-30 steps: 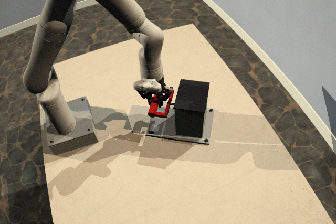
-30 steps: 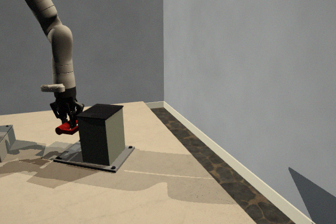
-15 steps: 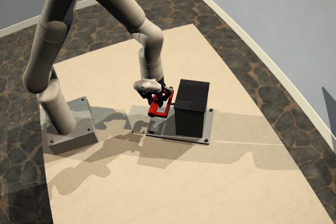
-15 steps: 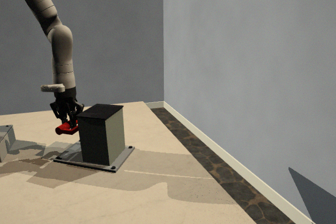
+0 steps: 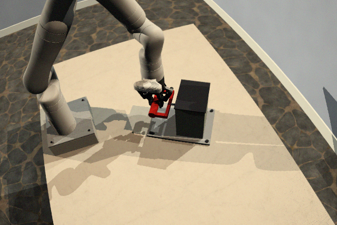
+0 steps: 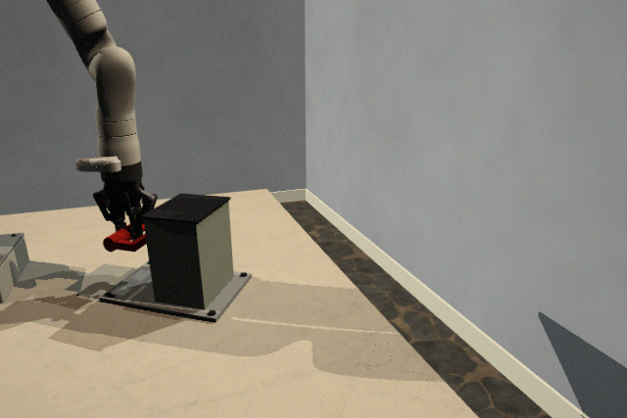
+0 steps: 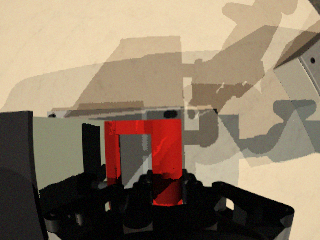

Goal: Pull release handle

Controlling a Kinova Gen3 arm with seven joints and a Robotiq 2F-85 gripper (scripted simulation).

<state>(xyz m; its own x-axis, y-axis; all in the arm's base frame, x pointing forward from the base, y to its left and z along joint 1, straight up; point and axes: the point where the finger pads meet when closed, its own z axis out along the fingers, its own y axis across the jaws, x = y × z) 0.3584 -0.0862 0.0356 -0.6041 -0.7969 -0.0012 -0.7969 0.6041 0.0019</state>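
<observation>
While the jaws clamp the red release handle point(image 5: 159, 107), bare table point(image 5: 168, 184) surrounds the dark box point(image 5: 191, 105).

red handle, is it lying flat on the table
No, the red handle hangs above the table, gripped from above by the gripper.

Red U-shaped release handle point(image 5: 159, 109), level, gripper-clasped
</observation>
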